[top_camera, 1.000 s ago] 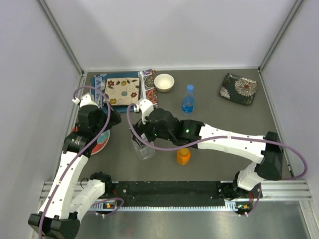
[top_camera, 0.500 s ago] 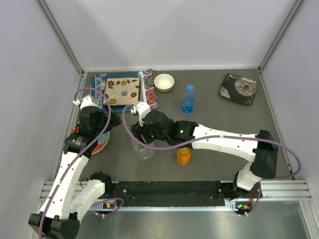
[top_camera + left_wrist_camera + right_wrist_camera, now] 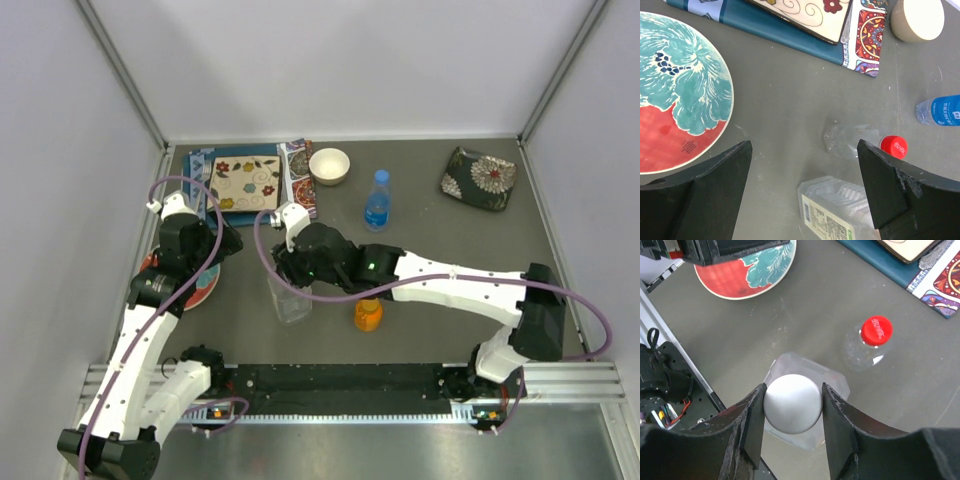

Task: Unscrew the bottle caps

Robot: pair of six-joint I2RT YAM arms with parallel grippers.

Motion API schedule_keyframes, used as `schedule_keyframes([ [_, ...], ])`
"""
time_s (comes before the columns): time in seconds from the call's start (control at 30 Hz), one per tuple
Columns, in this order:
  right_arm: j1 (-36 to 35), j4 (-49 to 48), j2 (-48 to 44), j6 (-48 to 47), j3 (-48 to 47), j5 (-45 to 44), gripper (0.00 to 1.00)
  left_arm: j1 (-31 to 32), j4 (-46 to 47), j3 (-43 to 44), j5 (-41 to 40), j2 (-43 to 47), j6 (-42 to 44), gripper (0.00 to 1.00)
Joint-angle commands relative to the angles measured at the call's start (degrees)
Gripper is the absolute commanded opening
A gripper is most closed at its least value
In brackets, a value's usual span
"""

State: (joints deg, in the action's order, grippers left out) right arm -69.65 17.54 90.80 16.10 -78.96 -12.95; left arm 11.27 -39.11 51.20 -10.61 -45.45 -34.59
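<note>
Two pale walls (image 3: pixel 60 150) flank the grey table (image 3: pixel 450 250) (scuffed); right end effector (image 3: pixel 792 407) clamps the white cap (image 3: pixel 792 401), left end effector (image 3: pixel 803 150) gapes.

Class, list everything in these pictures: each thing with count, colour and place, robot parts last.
wide bottle: one, clear, front left of centre
white cap: one, white, on the wide bottle
slim bottle: one, clear, beside the wide bottle
red cap: one, red, on the slim bottle
blue-tinted bottle: one, blue, back centre
orange bottle: one, orange, front centre
bowl: one, white, back
square plate: one, cream floral, back left
round plate: one, teal and red, left
pouch: one, dark floral, back right
left tool: one, black, open over the table
right tool: one, black, shut on the white cap
</note>
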Motion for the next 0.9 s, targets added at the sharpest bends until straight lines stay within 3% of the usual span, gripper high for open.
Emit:
schedule_keyframes([
  [0.0,-0.8,2.7,-7.3,1.6,0.1,-2.2,0.23,-0.2,0.8,0.9,-0.7,1.1,0.0,0.92],
  [0.2,-0.8,10.5,-16.7,2.0,-2.9,-6.1,0.0,-0.2,1.3,3.5,0.6,0.4,0.1,0.91],
  [0.3,-0.8,14.8,-19.3,2.7,-5.2,-8.3,0.0,-0.2,3.2,4.0,3.7,-0.1,-0.5,0.91],
  [0.4,-0.7,17.8,-22.4,3.6,-7.1,-11.1,0.0,0.0,9.0,2.9,13.8,0.3,-0.5,0.94],
  [0.53,1.7,22.4,-25.3,6.9,-9.6,-12.1,0.0,2.6,14.9,1.6,14.6,1.7,-0.9,0.98],
  [0.77,12.8,26.1,-32.3,16.6,-8.5,0.4,0.0,5.4,27.9,6.1,36.0,2.2,3.6,0.98],
  [0.87,15.5,26.1,-33.7,17.8,-8.7,5.8,0.0,7.6,30.5,8.2,40.7,0.6,7.0,0.98],
])
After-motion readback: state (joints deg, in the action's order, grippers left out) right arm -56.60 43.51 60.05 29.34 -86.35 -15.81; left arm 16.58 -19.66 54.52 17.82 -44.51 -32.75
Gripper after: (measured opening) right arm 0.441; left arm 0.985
